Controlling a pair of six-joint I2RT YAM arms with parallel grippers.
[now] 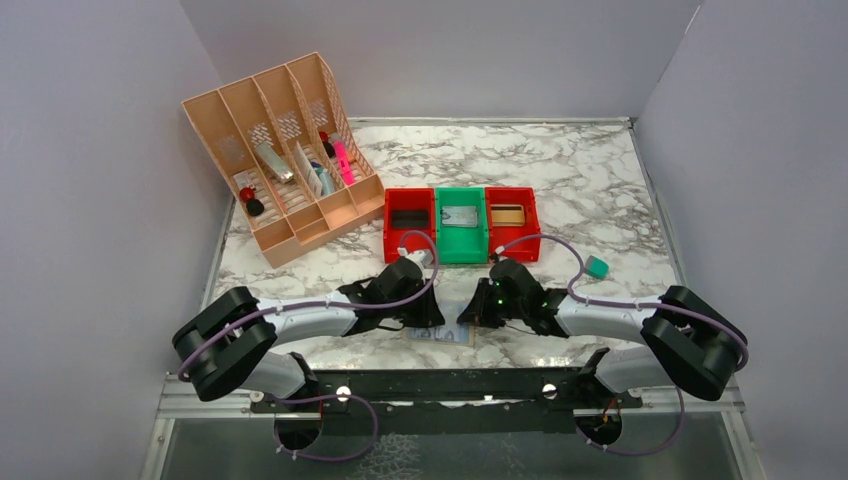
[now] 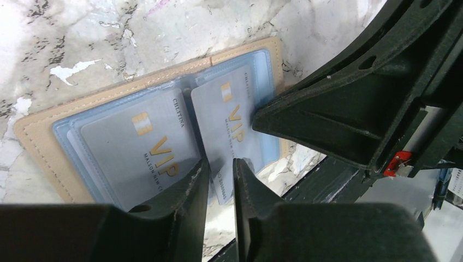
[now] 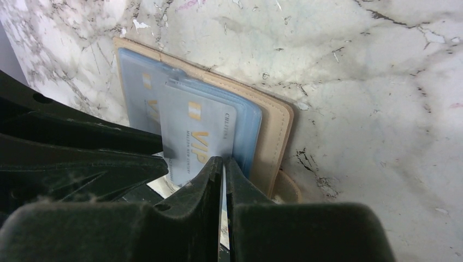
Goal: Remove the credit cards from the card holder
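Working cards out of card holder, lying open on surface at near edge. Left end effector narrowly apart over right-hand card; right end effector nearly together, clamping nothing visible. Next likely needing: pinning holder, pinching card edge.

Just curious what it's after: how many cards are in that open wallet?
2, seen from the left wrist: in the card holder, the left card fills one panel, the right card the other. More may hide behind them.
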